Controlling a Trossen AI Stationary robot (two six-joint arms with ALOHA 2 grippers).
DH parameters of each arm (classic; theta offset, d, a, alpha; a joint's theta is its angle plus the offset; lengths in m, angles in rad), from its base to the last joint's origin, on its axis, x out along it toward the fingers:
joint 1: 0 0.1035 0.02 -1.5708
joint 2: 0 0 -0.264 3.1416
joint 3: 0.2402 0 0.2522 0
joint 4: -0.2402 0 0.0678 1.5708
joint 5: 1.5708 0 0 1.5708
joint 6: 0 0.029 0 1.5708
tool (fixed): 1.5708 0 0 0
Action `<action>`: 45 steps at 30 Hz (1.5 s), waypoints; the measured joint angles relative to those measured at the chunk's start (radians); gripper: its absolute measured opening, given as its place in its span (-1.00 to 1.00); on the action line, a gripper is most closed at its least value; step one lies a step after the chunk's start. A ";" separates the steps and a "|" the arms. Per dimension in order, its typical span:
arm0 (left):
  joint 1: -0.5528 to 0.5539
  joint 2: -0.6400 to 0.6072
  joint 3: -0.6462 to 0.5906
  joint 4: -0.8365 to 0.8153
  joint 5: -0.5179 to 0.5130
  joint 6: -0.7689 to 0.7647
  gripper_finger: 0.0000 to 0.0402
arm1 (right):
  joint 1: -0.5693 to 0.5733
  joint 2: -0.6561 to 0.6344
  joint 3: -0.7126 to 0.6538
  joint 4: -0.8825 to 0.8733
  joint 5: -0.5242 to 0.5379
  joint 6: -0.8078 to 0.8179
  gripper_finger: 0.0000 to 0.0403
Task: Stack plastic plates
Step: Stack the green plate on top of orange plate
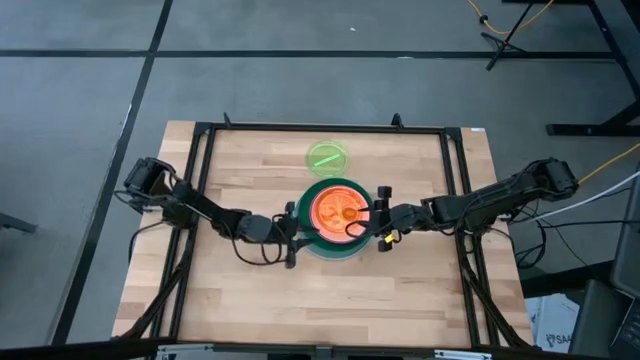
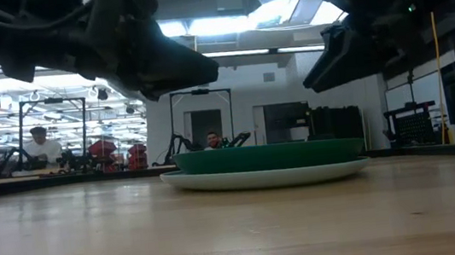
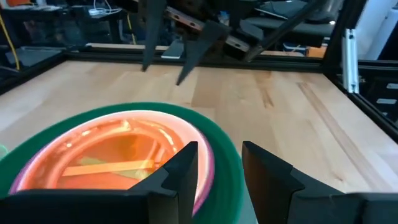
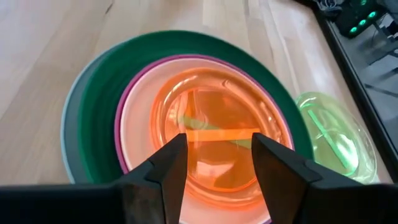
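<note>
**Between two grippers, a nested plate stack**

At table centre, the stack of round plastic plates (image 1: 333, 217) sits between both arms: a glossy translucent orange plate (image 4: 214, 140) nests in a magenta one (image 4: 127, 124), inside a dark green plate (image 4: 99, 93) on a pale bottom plate (image 2: 267, 176). Left gripper (image 1: 292, 235) hangs at the stack's left rim, right gripper (image 1: 383, 214) over its right rim; each has parted fingers, grasping nothing. One translucent lime green plate (image 1: 327, 157) lies apart on the far side. No writing is readable.

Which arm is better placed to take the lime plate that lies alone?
Probably the right. The lime plate shows close beside the right gripper, open over the stack. The left gripper, also open, sees only its edge.
</note>
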 joint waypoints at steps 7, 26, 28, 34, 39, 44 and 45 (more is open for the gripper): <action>0.075 -0.001 0.000 -0.118 0.117 -0.092 -0.26 | 0.000 -0.029 0.000 -0.016 0.000 0.000 -0.15; 0.231 -0.005 0.175 -0.489 0.259 -0.166 0.10 | 0.000 -0.035 0.000 -0.019 0.000 0.023 -0.15; 0.250 -0.005 0.244 -0.649 0.258 -0.165 0.09 | 0.000 -0.035 0.000 -0.020 0.000 0.026 -0.15; 0.296 -0.005 0.406 -0.929 0.223 -0.146 0.09 | 0.000 -0.035 0.000 -0.043 0.000 0.053 -0.15; 0.352 -0.005 0.460 -0.951 0.218 -0.111 0.09 | 0.000 -0.035 0.000 -0.065 0.010 0.077 -0.15; 0.434 -0.005 0.465 -0.941 0.221 -0.111 0.09 | 0.000 -0.035 0.000 -0.070 0.041 0.118 -0.15; 0.453 -0.005 0.465 -0.941 0.221 -0.111 0.09 | 0.000 -0.035 0.000 -0.070 0.042 0.125 -0.15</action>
